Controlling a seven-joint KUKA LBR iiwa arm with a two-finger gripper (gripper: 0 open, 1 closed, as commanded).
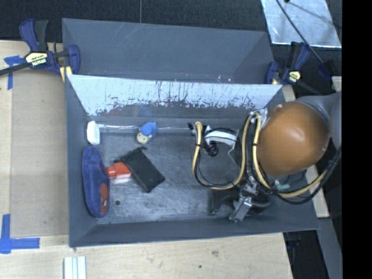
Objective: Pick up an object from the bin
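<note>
Currently the gripper [241,207] sits low in the bin [174,230], at the front right corner of the floor and close to the front wall. Whether it is open or closed cannot be told, because the tool is dark against the dark floor and partly masked by the arm's own cables [200,164]. No thing is seen in its hold. A dark mass just left of the tool may be part of the gripper or a small dark thing lying there; the view does not settle this. On this evidence, the step in hand is the descent or the closing at the floor, with nothing secured yet. To do it well, confirm that something lies under the tool before closing; if nothing does, lift clear of the front wall and re-aim. The nearest clear candidate is a white-and-black thing [221,137] toward the back wall, behind the cable loops and beside the orange cover [290,137]. The loops hang across that approach and could snag. Well apart, on the left half of the floor, a flat black block [143,171] lies just beside a small red-and-white block [119,172], with a long blue thing [92,179] along the left wall. A white cylinder [93,133] and a small blue-and-yellow piece [146,131] lie near the back wall. The floor between these and the gripper is bare.
</note>
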